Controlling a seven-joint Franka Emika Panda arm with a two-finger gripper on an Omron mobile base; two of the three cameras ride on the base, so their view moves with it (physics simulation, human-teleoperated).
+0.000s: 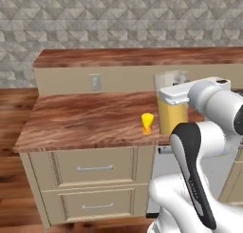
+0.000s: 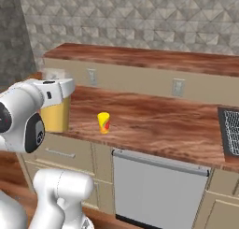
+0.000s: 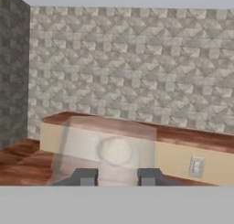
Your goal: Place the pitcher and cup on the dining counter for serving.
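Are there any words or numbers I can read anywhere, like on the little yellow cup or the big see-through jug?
None can be read.
Small yellow tapered cup: a red patch on its side, no letters.
Tall transparent orange-yellow pitcher: plain.
Grey wall outlets: no markings legible.
Reddish-brown wood-grain dining counter: only wood grain.

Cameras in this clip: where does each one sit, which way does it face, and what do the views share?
Left base view: behind the arm's left, looking forward and down at the worktop; white arm at lower right.
Right base view: behind the arm's right, same worktop; arm at lower left.
Hand view: on the hand, facing the dining counter through the clear pitcher; fingertips at bottom.
Shared: both base views show the pitcher, cup and dining counter.
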